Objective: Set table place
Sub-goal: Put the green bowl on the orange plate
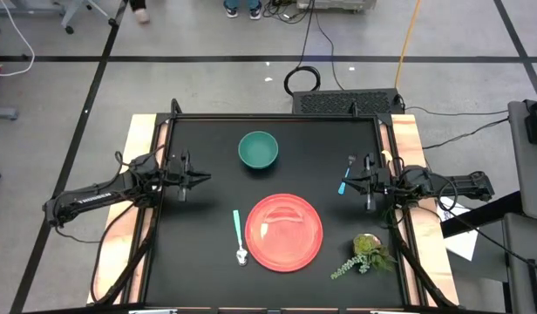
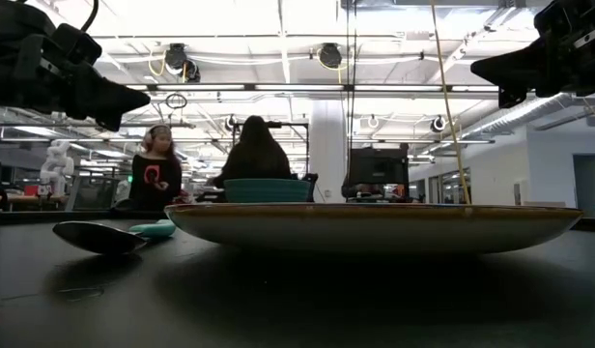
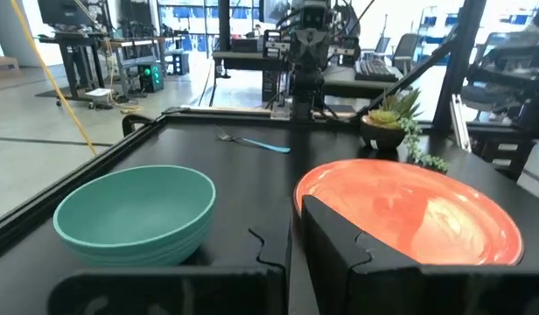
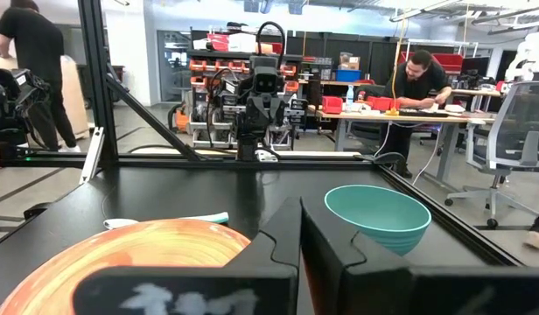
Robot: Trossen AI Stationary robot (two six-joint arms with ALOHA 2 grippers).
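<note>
Both hands hover empty above the table [image 1: 199, 253]: my left hand [image 1: 201, 178] nearly shut at the left edge, my right hand [image 1: 349, 180] fully shut by the right edge. Between them the red plate [image 1: 284, 232] sits near the front, spoon [image 1: 239, 235] just beside it on the left. I judge the fork [image 1: 344, 181], lying under my right hand, comes next; that calls for opening and lowering. Bare room lies right of the plate, short of the potted plant [image 1: 367, 251]; the green bowl [image 1: 258, 149] stands well apart.
</note>
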